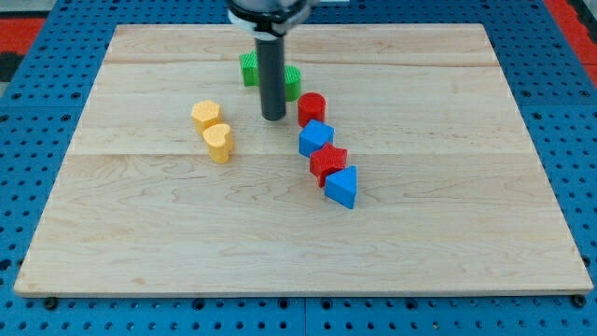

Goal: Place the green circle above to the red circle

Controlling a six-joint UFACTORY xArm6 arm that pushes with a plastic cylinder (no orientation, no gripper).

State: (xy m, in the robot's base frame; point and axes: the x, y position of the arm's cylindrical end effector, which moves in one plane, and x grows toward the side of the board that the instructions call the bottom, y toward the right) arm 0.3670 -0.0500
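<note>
Green circle (292, 83) sits at eleven o'clock of the red circle (312, 105), half hidden by the fingerless rod, my tip (273, 118) at its seven o'clock, seemingly placed for nudging it rightward

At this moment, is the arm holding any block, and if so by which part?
Nothing is held. My tip is a bare rod end on the board, just left of the red circle and below the green circle.

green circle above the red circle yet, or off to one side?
Off: the green circle sits up-left of the red circle, partly hidden behind my tip.
</note>
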